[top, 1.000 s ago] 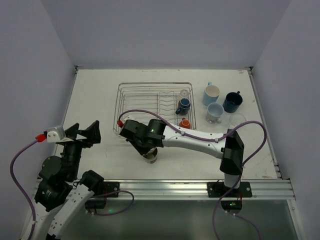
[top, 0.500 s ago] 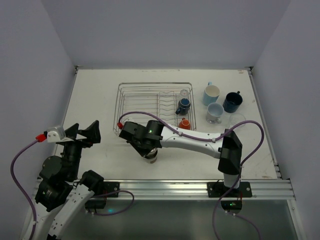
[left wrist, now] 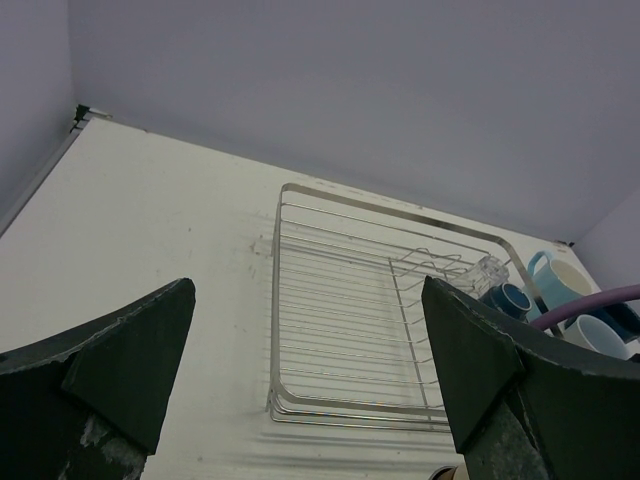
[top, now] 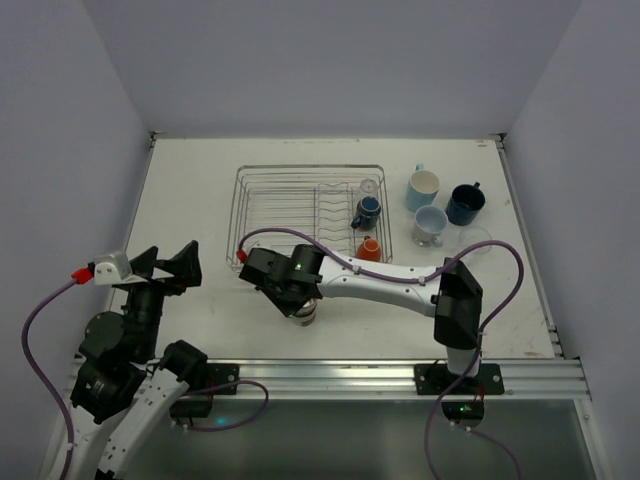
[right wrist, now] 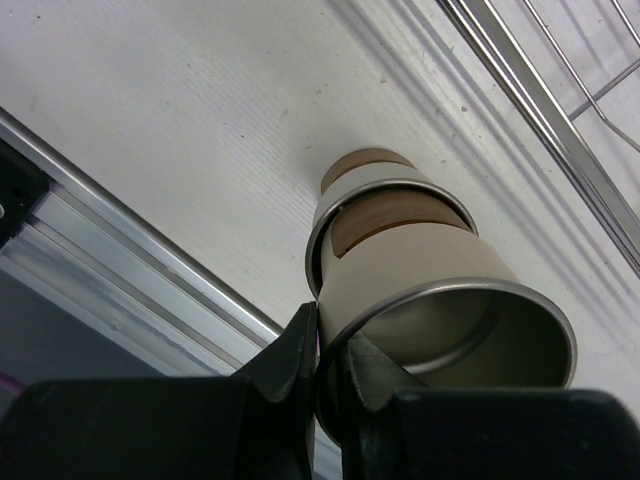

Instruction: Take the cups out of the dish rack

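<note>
Metallic cup (right wrist: 430,270), its rim tight in the right end effector (right wrist: 325,345).

Cups, eight plain to see: two light blue cups (top: 422,188) (top: 430,224), one navy cup (top: 465,204), one small dark blue cup (top: 367,211), one small orange cup (top: 369,248), one clear glass (top: 370,187), two metal cups (right wrist: 420,270). By place: three in the rack (top: 310,168), three on the table (top: 200,200) beside it, two at the right gripper (right wrist: 325,335); a faint ring (top: 470,240) near the navy cup might be a ninth, cannot tell. One rack, one table, two arms (top: 125,345) (top: 400,280), two grippers counting the left gripper (top: 165,262).
</note>
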`<act>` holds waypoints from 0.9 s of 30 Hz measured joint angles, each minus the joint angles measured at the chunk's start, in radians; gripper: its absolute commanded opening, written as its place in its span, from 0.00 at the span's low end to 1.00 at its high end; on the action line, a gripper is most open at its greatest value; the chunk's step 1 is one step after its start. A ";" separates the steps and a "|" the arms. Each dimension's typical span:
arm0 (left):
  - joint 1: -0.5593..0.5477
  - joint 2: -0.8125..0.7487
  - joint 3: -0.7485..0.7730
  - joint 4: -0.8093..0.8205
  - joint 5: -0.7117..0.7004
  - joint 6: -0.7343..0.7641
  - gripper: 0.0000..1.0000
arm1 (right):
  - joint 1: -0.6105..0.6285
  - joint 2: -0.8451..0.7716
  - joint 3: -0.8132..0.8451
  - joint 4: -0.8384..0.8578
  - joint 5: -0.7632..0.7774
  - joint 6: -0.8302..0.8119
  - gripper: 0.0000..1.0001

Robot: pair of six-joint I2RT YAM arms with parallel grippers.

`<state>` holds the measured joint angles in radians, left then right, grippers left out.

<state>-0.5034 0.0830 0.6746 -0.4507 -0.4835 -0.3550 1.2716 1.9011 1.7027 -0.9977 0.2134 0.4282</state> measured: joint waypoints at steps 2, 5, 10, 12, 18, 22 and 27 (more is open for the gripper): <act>0.002 0.000 0.000 0.000 0.002 0.000 1.00 | 0.000 0.004 0.000 0.005 -0.003 0.002 0.32; 0.005 0.000 0.000 0.000 0.008 0.000 1.00 | 0.000 0.005 0.000 0.018 -0.003 0.002 0.47; 0.006 0.016 0.000 0.001 0.026 -0.002 1.00 | 0.001 -0.003 0.001 0.040 0.003 0.001 0.55; 0.006 0.034 0.000 0.005 0.043 -0.003 1.00 | 0.001 -0.024 0.001 0.053 0.008 0.001 0.55; 0.006 0.169 0.000 0.057 0.185 -0.032 1.00 | 0.001 -0.270 -0.122 0.181 0.078 0.006 0.51; 0.006 0.383 0.006 0.146 0.355 -0.062 1.00 | -0.027 -0.546 -0.294 0.281 0.141 0.024 0.45; -0.024 0.728 0.026 0.272 0.556 -0.102 1.00 | -0.219 -0.908 -0.591 0.443 0.171 0.060 0.43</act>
<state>-0.5270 0.8112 0.7010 -0.1787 0.0723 -0.4568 1.0531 0.9936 1.1122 -0.5552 0.3840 0.4885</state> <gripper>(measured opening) 0.998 0.436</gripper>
